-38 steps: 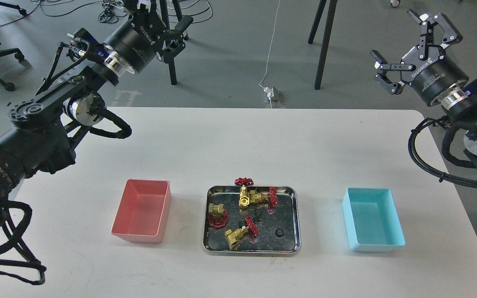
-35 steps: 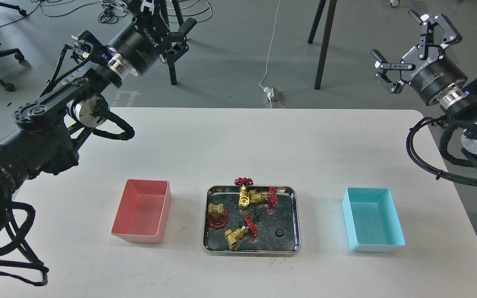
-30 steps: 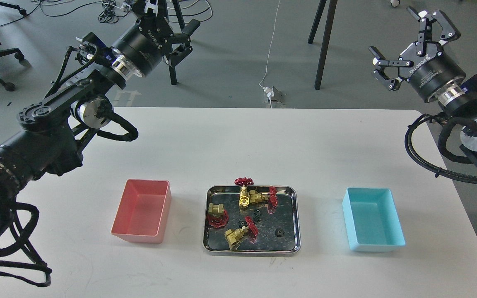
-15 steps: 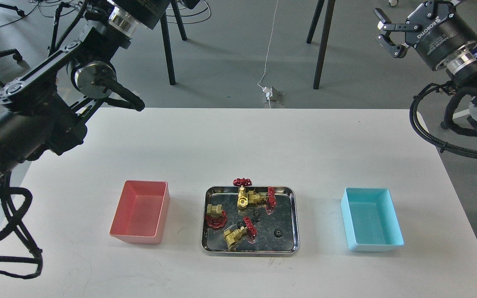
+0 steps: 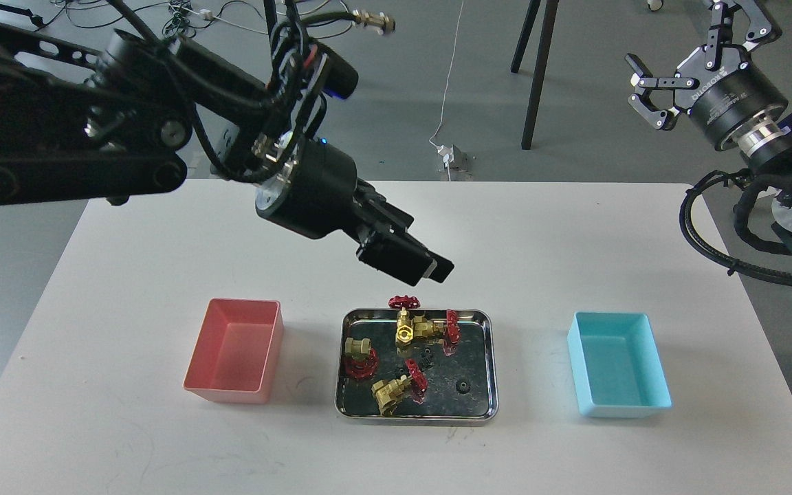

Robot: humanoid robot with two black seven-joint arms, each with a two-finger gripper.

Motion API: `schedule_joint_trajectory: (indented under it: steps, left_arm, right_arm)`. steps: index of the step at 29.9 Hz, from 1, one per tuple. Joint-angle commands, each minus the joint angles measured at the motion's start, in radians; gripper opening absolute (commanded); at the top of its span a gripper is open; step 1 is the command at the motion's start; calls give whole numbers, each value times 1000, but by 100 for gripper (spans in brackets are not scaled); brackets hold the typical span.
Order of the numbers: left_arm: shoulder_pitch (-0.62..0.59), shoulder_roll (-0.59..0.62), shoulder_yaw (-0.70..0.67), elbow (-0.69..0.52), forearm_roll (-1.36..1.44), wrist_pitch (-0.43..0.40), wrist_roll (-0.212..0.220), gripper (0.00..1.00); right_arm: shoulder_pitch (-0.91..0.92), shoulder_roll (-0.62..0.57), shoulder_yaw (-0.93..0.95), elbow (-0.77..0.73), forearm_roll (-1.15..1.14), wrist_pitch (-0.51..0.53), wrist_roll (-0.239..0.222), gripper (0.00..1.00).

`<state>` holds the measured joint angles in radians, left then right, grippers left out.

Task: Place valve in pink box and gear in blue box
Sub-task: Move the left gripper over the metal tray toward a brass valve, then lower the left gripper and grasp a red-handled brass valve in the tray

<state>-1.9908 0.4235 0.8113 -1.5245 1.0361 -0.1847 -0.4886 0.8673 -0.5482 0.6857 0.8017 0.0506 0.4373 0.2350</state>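
Observation:
Several brass valves with dark red handwheels lie in a steel tray [image 5: 416,416]: one [image 5: 406,324] stands at the tray's back edge, another [image 5: 360,356] lies at the left, a third [image 5: 393,390] at the front. Tiny black gears lie among them, one [image 5: 463,387] at the front right, one [image 5: 427,357] in the middle. The pink box [image 5: 229,395] stands left of the tray, the blue box [image 5: 617,411] right of it; both look empty. My left gripper [image 5: 415,265] hovers high over the table, fingers dark and overlapping. My right gripper [image 5: 700,49] is open, high at the far right.
The white table's back edge [image 5: 506,183] runs behind the tray. Chair and tripod legs [image 5: 539,69] stand on the floor beyond. My left arm [image 5: 128,144] spans the table's back left. Cables of the right arm [image 5: 719,254] hang over the table's right edge.

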Motion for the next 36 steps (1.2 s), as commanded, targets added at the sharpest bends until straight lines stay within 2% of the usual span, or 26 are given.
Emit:
schedule_joint_trajectory:
  steps: [1,2,3,9,17,22,28,32,36]
  left_arm:
    - [-16,-198,288,13,197,403,0,97]
    - [-10,-228,342,27,203,475,0,97]
    - [1,-245,379,38,208,510,0,97]
    - [182,-242,391,145,260,524,0,97]
    - [391,-250,388,349,289,561,0,97]
    - [452,-255,388,397,303,561,0,97]
    - [510,-258,341,423,303,561,0,96]
    - [533,-259,313,448,303,561,0,93]
    - [556,-273,312,495,303,561,0,93]
  right_arm:
    - [9,-1,-2,1,0,-40,-2,100]
    - [9,-4,-2,2,0,-42,-3,100]
    - [9,-9,0,2,0,-43,-8,100]
    - [25,-6,6,1,0,-110,-39,100]
    - [44,11,0,8,0,-135,-40,100]
    - [44,16,-3,7,0,-135,-42,100]
    - [67,13,-2,-2,0,-173,-94,100]
    - [88,16,-3,-13,2,-225,-111,100]
    - [96,17,-2,-27,2,-229,-111,100]
